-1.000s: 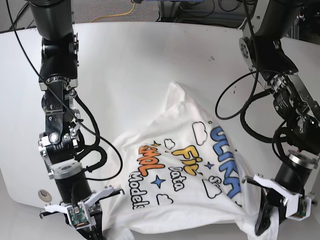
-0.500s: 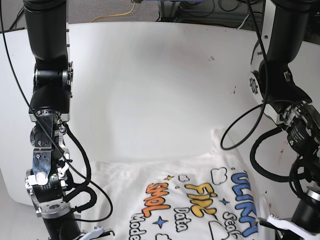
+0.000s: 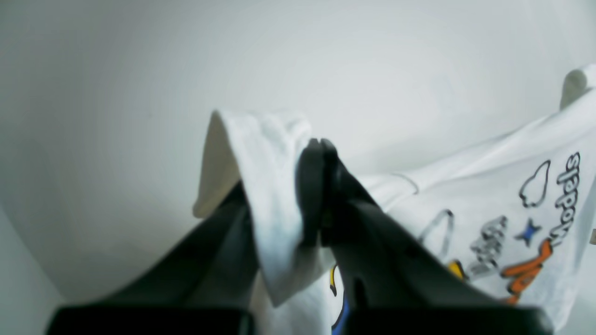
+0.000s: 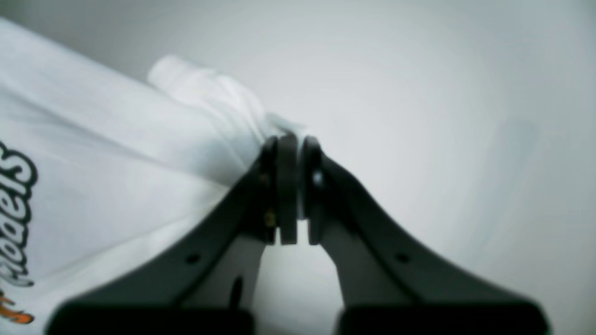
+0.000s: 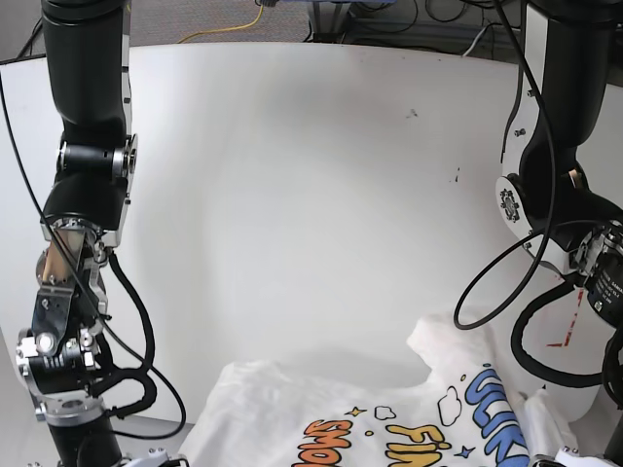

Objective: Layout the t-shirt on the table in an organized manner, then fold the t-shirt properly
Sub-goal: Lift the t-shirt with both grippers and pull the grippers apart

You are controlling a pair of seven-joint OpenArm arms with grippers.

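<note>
The white t-shirt [image 5: 389, 413] hangs stretched between my grippers above the near part of the table [image 5: 292, 195], print up, with its lower part cut off by the frame. In the left wrist view my left gripper [image 3: 317, 151] is shut on a bunched fold of the t-shirt [image 3: 265, 186], and cloth drapes over one finger. The printed front [image 3: 535, 223] spreads away to the right there. My right gripper [image 4: 292, 149] is shut on a rolled edge of the t-shirt [image 4: 205, 102], with the shirt pulled taut to its left. Both grippers are below the base view's frame.
My two arms stand at the table's sides, one at the left [image 5: 73, 282] and one at the right [image 5: 574, 233] with looping black cables. A red tape corner [image 5: 565, 336] and small dark specks [image 5: 412, 113] mark the tabletop. Cables lie beyond the far edge.
Both arms have lifted the t-shirt higher. It still hangs spread between the grippers, and the grippers dropped out of the base view.
</note>
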